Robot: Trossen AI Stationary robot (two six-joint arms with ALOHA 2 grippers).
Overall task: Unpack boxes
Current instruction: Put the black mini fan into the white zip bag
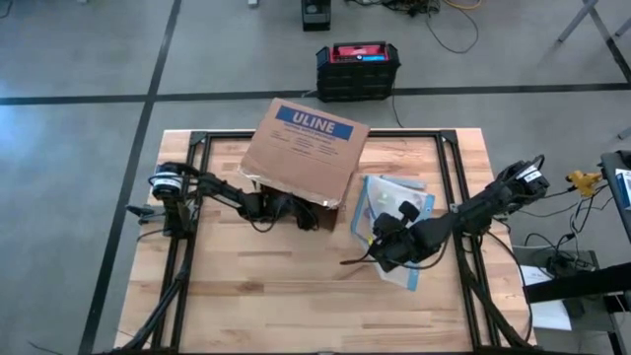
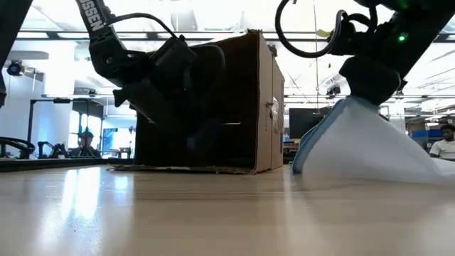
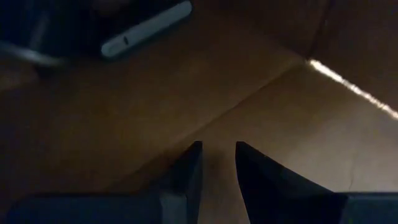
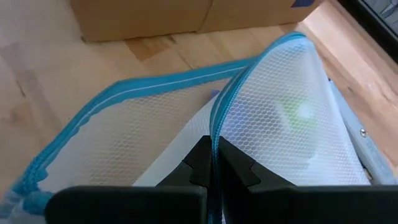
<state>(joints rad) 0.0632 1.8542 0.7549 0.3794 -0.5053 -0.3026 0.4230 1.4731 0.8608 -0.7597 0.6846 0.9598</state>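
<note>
The brown cardboard box (image 1: 306,148) with the blue ULINE label lies on its side mid-table, its opening toward the near edge; in the low view the box (image 2: 263,99) rests on its lower wall. My left gripper (image 1: 304,211) reaches into the opening. Its fingers are narrowly open (image 3: 217,163) over the dark inner cardboard. A pale flat object (image 3: 146,28) lies deeper inside. The clear blue-edged pouch (image 1: 396,202) lies to the right of the box. My right gripper (image 1: 379,243) is shut on it. My right gripper (image 4: 213,158) pinches the pouch's blue zipper edge (image 4: 219,115) between its two fingers, slanting down from above and the right. The mesh pouch (image 2: 370,146) is drawn up into a tent below the fingers. Its lower edges lie on the table.
A black crate with a red top (image 1: 357,67) stands on the floor beyond the far edge. Black frame rails (image 1: 202,158) run around the tabletop. Bare wood (image 1: 296,296) lies near the front edge. A person (image 2: 446,146) shows far behind in the low view.
</note>
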